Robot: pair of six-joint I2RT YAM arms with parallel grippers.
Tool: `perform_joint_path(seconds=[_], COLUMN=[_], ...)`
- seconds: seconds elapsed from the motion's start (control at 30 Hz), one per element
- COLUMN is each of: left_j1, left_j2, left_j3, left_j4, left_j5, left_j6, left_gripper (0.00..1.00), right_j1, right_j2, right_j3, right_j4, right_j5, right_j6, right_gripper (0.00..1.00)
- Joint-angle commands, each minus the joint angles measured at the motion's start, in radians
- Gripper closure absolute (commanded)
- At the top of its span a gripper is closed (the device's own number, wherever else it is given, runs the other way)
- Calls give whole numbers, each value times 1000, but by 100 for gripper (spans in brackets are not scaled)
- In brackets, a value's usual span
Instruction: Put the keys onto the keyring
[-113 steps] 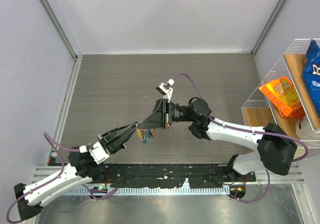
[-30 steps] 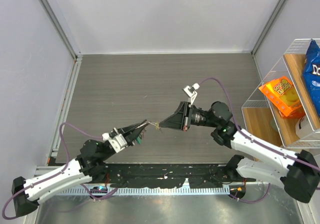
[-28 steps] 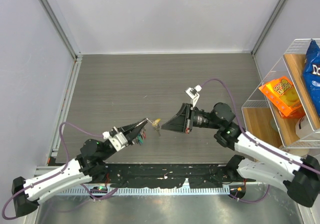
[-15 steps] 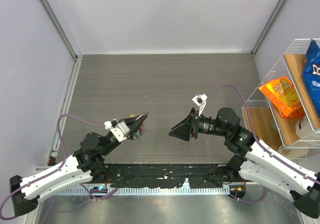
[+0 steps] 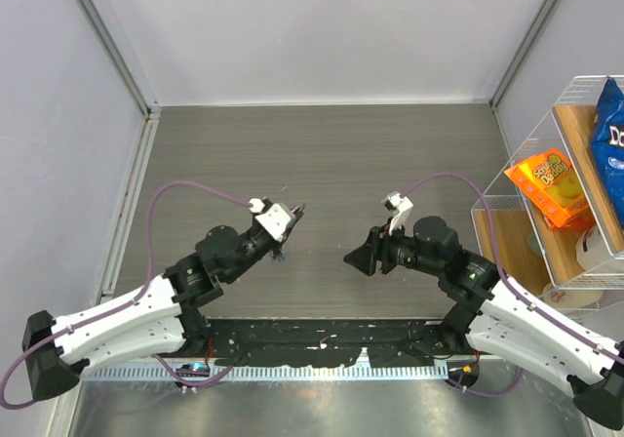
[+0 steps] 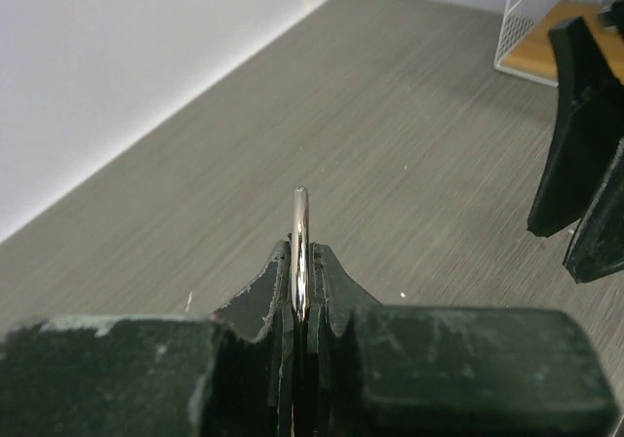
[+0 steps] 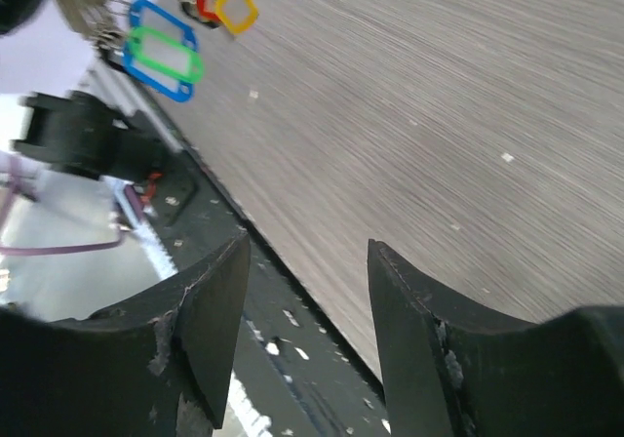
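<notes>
Left hand (image 5: 291, 218) is closed tight on the keyring (image 6: 300, 237), which is held upright and edge-on between its fingers, above the middle of the bench (image 5: 322, 144). The keys (image 7: 166, 47), with blue, green, yellow and red heads, are seen dangling beneath that hand. Right hand (image 7: 304, 252), set well apart to the right, is spread open and empty.

1. A grey wood-grain table (image 5: 322, 154) fills the middle of the overhead view.
2. Pale walls (image 5: 322, 27) close it in at the back and on both sides.
3. A white wire rack (image 5: 490, 206) stands at the right edge, with a wooden shelf (image 5: 507, 234) inside.
4. An orange snack bag (image 5: 552, 189) lies in the rack, and a blue bag (image 5: 609, 135) sits just beside it.
5. A metal rail (image 5: 322, 413) runs along the near edge.
</notes>
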Motion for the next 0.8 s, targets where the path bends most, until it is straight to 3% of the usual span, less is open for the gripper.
perform_joint_path(seconds=[0.0,0.4,0.77], left_j1=[4,48,112], left_j2=[95,354,589], left_j3=[86,167,274], left_j4=[-45,-71,-91], left_j5=[-73,-148,-107], left_j6=[-97,-172,-226], left_gripper=[100,96,69], right_j1=[-3,1,11], right_j2=[-13,76,136], right_j3=[-37,-52,-42], right_j4=[-69,-83,-90], right_j5=[157,240,239], right_j6=[-64,-110,-130], right_gripper=[41,36,33])
